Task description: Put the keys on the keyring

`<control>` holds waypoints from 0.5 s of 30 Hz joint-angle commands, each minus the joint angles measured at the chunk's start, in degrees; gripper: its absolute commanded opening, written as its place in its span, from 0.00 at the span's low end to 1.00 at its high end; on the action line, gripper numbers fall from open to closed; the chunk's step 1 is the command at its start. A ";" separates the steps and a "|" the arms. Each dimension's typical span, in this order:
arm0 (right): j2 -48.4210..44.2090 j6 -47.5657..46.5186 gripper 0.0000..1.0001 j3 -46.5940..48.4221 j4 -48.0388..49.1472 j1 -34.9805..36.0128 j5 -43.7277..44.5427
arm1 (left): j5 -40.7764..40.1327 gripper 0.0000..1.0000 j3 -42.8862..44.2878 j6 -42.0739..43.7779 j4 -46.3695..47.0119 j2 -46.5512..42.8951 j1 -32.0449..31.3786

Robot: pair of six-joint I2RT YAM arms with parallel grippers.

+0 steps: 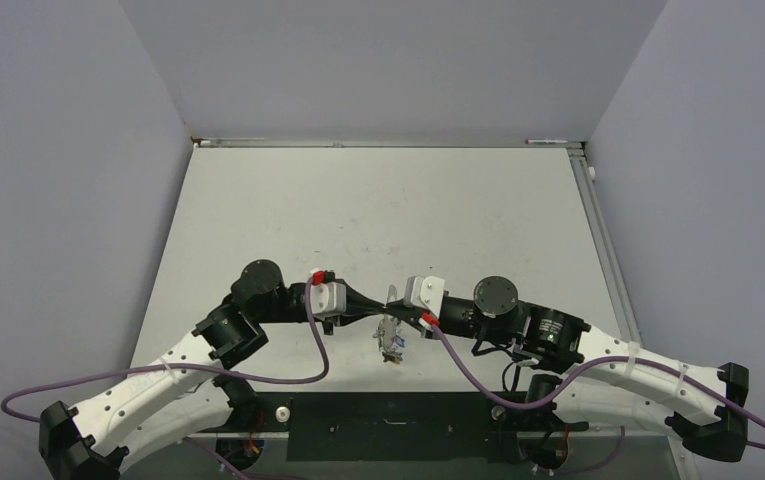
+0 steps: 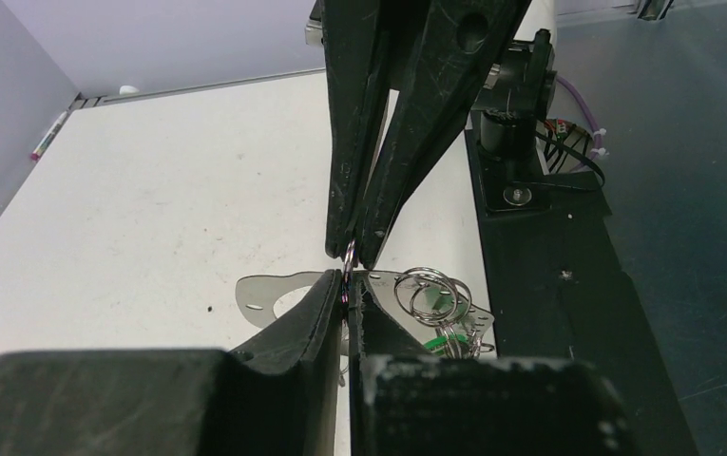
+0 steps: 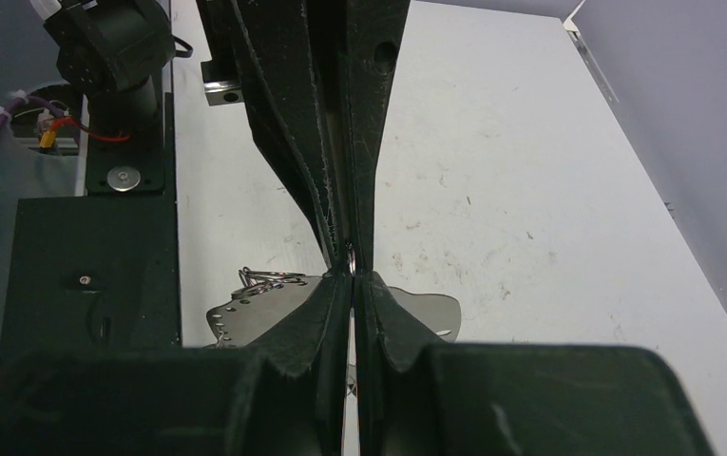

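Since both pairs of my fingers meet tip to tip at the centre of the overhead view, I judge the step in hand to be gripping the keyring from two sides, to steady it or open it for threading. My left fingers (image 2: 326,309) are pinched narrow on a thin wire, the keyring (image 2: 349,258). My right fingers (image 2: 378,214) reach in from the top of that frame, closed on the same wire right beside mine, the two sets of tips almost touching.

The keys (image 1: 391,342) hang in a bunch just below the meeting point; whether they touch the bench (image 1: 288,220) I cannot tell. In the lower right of the left wrist view, small rings (image 2: 432,293) and a green tag (image 2: 448,338) show among them. A flat silver piece with holes (image 3: 245,318) lies behind the tips; I cannot tell what it is, nor whether any key is on the wire yet.

Next, I think, one pair must hold firm while the other lets go to fetch a key. The risk is the thin wire slipping from so small a pinch.
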 commanded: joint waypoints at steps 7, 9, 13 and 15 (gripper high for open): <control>0.43 0.85 0.14 2.91 3.96 0.43 -0.90 | -4.10 0.00 2.51 3.99 -3.07 -1.18 0.01; 0.55 0.90 0.28 3.28 3.34 0.38 -0.23 | -5.30 0.00 3.22 5.36 -5.16 -1.18 0.05; 0.37 0.90 0.43 4.27 1.89 0.41 0.55 | -6.98 0.00 3.71 6.68 -7.78 -1.51 0.42; 0.06 0.77 0.44 5.08 0.50 0.41 1.33 | -7.48 0.00 3.94 7.58 -8.93 -1.28 0.43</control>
